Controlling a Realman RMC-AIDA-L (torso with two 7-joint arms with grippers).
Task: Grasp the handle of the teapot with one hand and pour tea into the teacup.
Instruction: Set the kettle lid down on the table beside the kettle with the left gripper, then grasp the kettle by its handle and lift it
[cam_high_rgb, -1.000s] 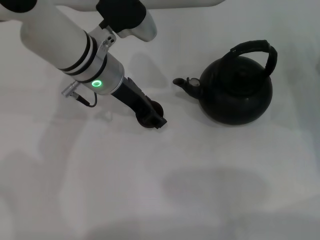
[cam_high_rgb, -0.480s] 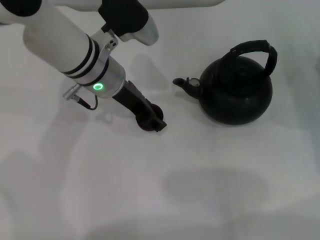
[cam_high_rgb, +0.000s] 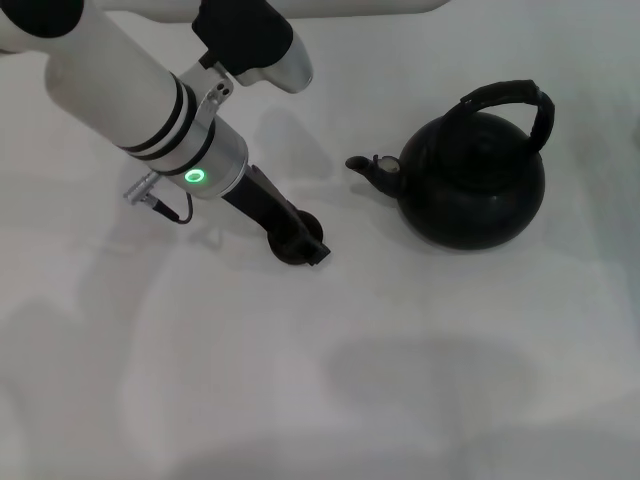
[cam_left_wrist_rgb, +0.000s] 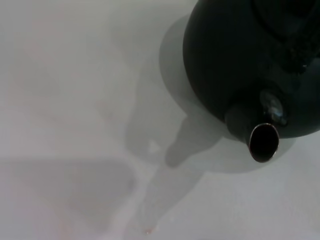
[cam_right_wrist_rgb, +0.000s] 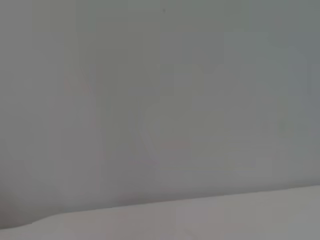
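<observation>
Since a second ago your left gripper (cam_high_rgb: 300, 243) has barely shifted, edging slightly toward the robot's own left while staying low over the teacup (cam_high_rgb: 304, 228); you cannot tell from the head view whether its fingers are apart or closed on the cup. Your right arm is out of sight, its wrist camera facing blank surface. You'll find the teapot (cam_high_rgb: 470, 180) standing upright on the white table (cam_high_rgb: 420, 380) to the right of the cup, spout (cam_left_wrist_rgb: 262, 141) aimed at it but well apart. Expect that pot to feel heavy and rigid, heavier still if full, and likely to swing under its bail. Take the handle (cam_high_rgb: 515, 98) at the crown of its arch, where the ribbed wrap should give grip. The cup looks light, glossy and easily tipped.
</observation>
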